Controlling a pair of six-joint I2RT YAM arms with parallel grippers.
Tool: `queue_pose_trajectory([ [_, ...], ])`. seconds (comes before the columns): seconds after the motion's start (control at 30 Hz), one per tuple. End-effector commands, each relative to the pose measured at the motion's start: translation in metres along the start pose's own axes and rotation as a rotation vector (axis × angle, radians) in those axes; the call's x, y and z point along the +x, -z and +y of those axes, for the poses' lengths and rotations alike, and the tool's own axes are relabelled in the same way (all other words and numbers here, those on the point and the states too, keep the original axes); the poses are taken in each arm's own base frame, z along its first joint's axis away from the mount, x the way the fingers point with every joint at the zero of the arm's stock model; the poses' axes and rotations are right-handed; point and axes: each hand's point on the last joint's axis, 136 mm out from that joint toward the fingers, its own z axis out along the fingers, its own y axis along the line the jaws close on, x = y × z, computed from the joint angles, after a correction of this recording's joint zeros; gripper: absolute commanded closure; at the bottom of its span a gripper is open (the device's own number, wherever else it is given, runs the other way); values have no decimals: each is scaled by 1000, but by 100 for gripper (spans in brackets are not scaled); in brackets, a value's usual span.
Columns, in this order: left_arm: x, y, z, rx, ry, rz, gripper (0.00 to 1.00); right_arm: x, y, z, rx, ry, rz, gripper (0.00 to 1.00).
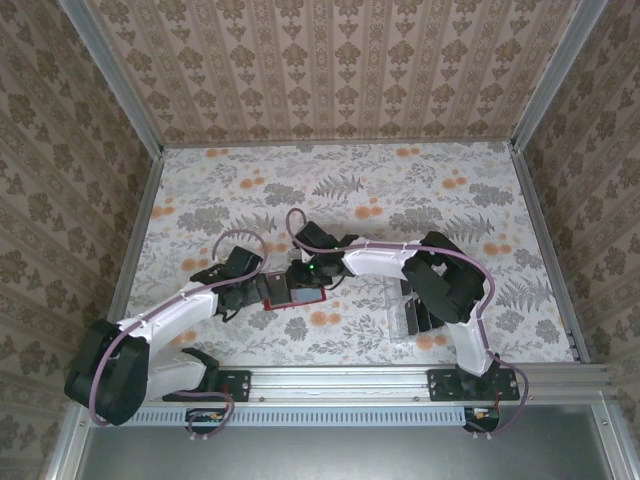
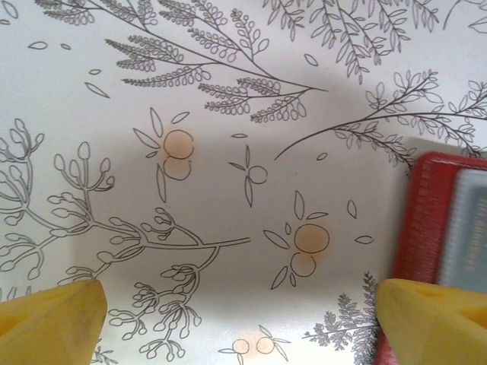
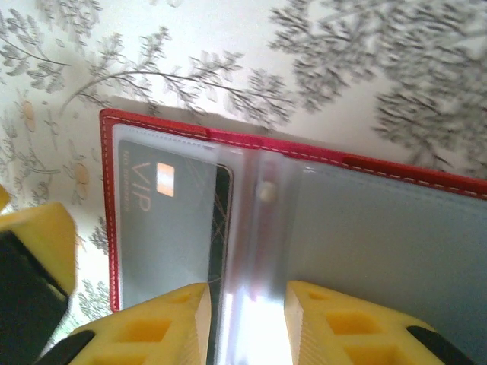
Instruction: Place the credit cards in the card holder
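The card holder (image 3: 342, 167) lies open mid-table with one card (image 3: 163, 228) already in a clear sleeve. The left jaws gape wide just left of it. The right jaws stand narrow astride the sleeve fold. It looks light, floppy and slick, so the stiffer red rim is the best hold.

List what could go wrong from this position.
1. The right end effector brackets the clear sleeve at the fold of the card holder. Pulling from here could drag the holder across the table or crease the sleeve.
2. The left end effector is open, with one finger only at the holder's edge. Nothing pins the holder down, so it may shift or flip shut.
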Motion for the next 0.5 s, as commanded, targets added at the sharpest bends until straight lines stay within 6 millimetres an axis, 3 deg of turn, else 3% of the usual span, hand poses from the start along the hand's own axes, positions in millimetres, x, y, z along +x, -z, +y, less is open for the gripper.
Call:
queue_pose_trajectory([
  [0.0, -5, 7, 0, -1, -5, 2, 0, 5, 7, -21, 40, -39, -7, 67],
  [0.1, -5, 5, 1, -5, -8, 8, 0, 7, 9, -23, 41, -47, -11, 72],
  [0.3, 0, -1, -2, 0, -21, 30, 0, 2, 21, -9, 2, -32, -35, 92],
  [0.47, 2, -6, -4, 8, -25, 42, 0, 2, 26, 2, -9, -9, -35, 98],
])
